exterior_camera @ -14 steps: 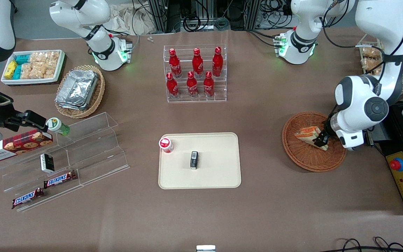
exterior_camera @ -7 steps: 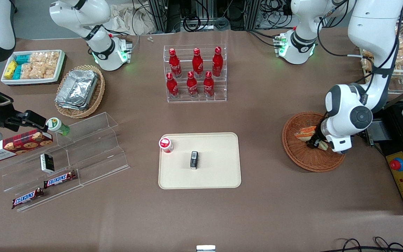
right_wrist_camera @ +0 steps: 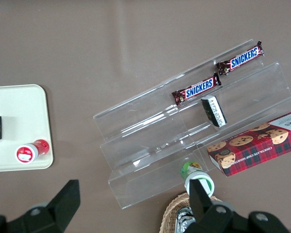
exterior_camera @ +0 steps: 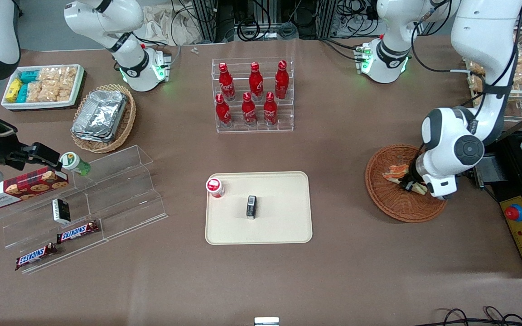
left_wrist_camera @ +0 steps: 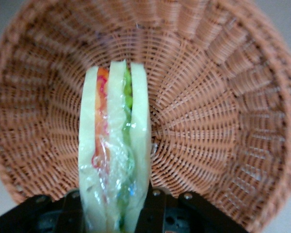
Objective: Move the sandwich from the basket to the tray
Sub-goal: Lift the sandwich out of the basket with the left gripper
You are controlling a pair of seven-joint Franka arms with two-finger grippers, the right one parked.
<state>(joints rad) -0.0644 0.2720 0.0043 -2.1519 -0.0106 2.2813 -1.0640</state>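
Grasp step: gripper (exterior_camera: 411,185) in basket (exterior_camera: 385,203), right of frame, fingers clamped on sandwich (left_wrist_camera: 115,155). Next: lift, carry to tray (exterior_camera: 283,226).

Even, bright overhead light with soft shadows; the left wrist view is slightly blurred.

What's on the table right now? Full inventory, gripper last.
sandwich: 1, pale bread, orange and green filling, in basket
basket: 1, reddish-brown wicker, working arm's end
tray: 1, cream, table middle
red-lidded cup: 1, on tray
black pack: 1, on tray
cola bottles: 6, red, clear rack
foil containers: silver, tan basket
snack tray: 1, white, parked arm's end
Snickers bars: 2, acrylic stand
cookie box: 1, red tartan
gripper: fingers shut on sandwich, in basket
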